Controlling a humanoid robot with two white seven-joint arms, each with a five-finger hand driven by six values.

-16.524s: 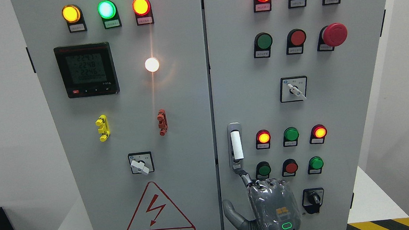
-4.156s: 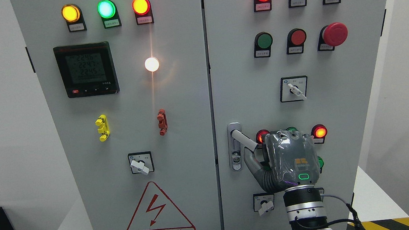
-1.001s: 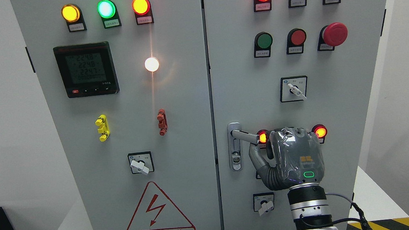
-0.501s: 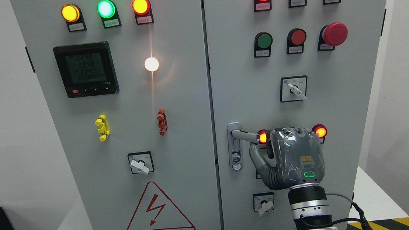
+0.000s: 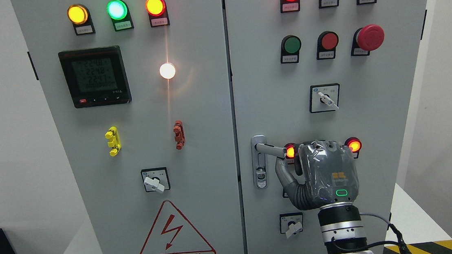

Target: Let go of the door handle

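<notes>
- head view: the right hand [image 5: 323, 175] sits at about 5 o'clock on the right door [image 5: 391, 100], wrist rising from the bottom edge.
- the handle [image 5: 271, 149] juts from its lock plate [image 5: 260, 163] toward 3 o'clock, nearly level, its free end meeting the hand's thumb side.
- since a second ago nothing has moved: handle angle and hand match; the swing from hanging straight down is finished.
- the fingers are hidden behind the hand's back, so i cannot tell whether they grip the handle; only the thumb [image 5: 285, 175] shows, curving up beneath it.
- judgement: turning is done, letting go has not begun; the hand must open and back away.
</notes>
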